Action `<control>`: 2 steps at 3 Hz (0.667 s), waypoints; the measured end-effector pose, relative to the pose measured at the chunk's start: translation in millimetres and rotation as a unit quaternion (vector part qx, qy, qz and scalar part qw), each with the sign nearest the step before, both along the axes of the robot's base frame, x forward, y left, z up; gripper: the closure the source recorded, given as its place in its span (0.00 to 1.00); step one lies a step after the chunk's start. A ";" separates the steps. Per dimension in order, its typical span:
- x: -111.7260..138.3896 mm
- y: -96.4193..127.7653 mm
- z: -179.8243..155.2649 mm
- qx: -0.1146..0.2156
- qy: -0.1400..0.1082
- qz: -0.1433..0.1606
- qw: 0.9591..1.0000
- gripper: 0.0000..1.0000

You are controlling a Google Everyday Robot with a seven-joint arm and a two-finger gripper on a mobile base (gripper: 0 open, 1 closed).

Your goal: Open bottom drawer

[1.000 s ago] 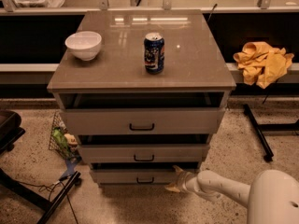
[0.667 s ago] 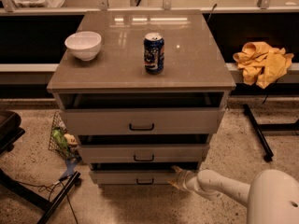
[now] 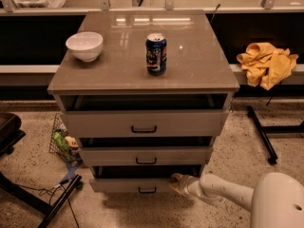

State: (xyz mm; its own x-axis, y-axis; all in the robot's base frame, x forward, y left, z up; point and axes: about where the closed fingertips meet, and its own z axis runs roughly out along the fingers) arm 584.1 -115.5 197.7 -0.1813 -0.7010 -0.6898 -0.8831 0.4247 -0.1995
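Observation:
A grey-beige cabinet [image 3: 142, 80] fills the middle of the camera view, with three drawers stacked in its front. The bottom drawer [image 3: 123, 185] is the lowest one, with a small black bar handle [image 3: 147, 190], and a dark gap shows above its front. My gripper [image 3: 175, 183] sits at the right part of that drawer's front, against its top edge, at the end of the white arm [image 3: 228, 194] that comes in from the lower right.
A white bowl [image 3: 84, 45] and a blue soda can [image 3: 156, 54] stand on the cabinet top. A yellow cloth [image 3: 266, 63] lies on a ledge at right. A wire basket [image 3: 61, 141] and black stand legs [image 3: 57, 201] are at lower left, another black leg [image 3: 261, 134] at right.
The gripper has slid a little to the left along the bottom drawer's front. The bottom drawer is a little further out than before; the upper drawers look the same.

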 end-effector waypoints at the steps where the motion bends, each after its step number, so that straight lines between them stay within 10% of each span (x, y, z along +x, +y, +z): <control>1: -0.1 0.0 0.0 0.000 0.000 0.000 1.000 1.00; 2: -33.2 -17.1 1.2 0.012 0.024 0.007 1.000 1.00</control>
